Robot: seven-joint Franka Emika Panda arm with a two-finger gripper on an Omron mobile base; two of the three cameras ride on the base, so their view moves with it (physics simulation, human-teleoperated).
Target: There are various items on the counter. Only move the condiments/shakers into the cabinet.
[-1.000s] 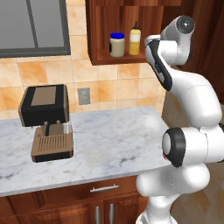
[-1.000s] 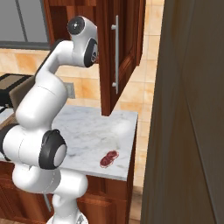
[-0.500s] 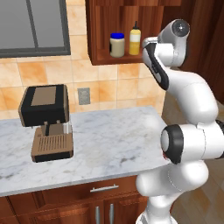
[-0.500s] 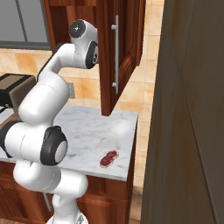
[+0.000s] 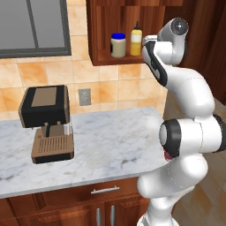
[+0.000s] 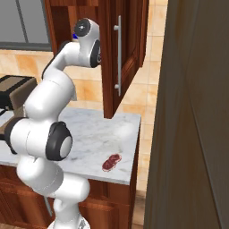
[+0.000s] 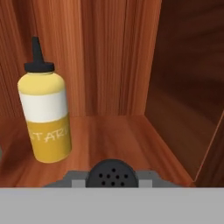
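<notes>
Two bottles, jar (image 5: 118, 45) and squeeze bottle (image 7: 44, 114), already sit in the cabinet (image 5: 101, 31); jaws pinch the black shaker (image 7: 111, 174) over the shelf. Releasing high could topple it.

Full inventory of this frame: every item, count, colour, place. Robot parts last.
Squeeze bottle: 1, yellow with black nozzle, standing on the cabinet floor.
Jar: 1, pale with blue lid, in the cabinet left of the bottle.
Shaker: 1, black with perforated top, held between the fingertips just over the cabinet floor.
Lumpy object: 1, dark red, on the counter near its right end.
Coffee machine: 1, black and brown, on the counter.
Cabinet: 1, reddish-brown wood, door open.
Counter: 1, white-grey marble.
Gripper: 1, closed on the shaker.
</notes>
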